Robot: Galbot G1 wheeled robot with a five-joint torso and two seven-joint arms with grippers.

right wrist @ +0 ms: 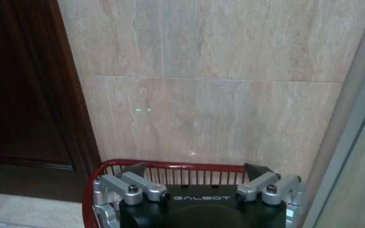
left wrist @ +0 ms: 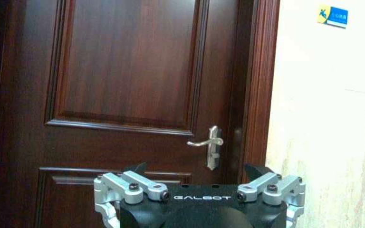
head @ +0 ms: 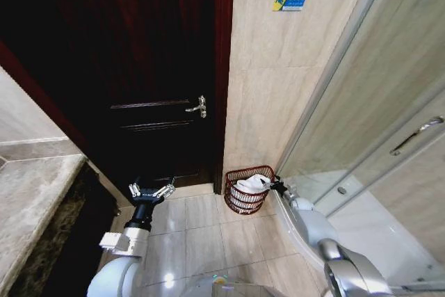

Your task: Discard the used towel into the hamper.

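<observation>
The hamper, a small dark red wire basket, stands on the floor against the tiled wall, between the door and the shower glass. A white towel lies bunched inside it, rising to the rim. My right gripper hovers at the hamper's right rim and is open with nothing in it. In the right wrist view that gripper spreads its fingers just over the red rim of the hamper. My left gripper is held up in front of the door, open and holding nothing, with its fingers wide apart.
A dark wooden door with a silver lever handle is shut on the left. A stone counter runs along the left edge. A glass shower panel with a bar handle closes the right side. Tiled floor lies between.
</observation>
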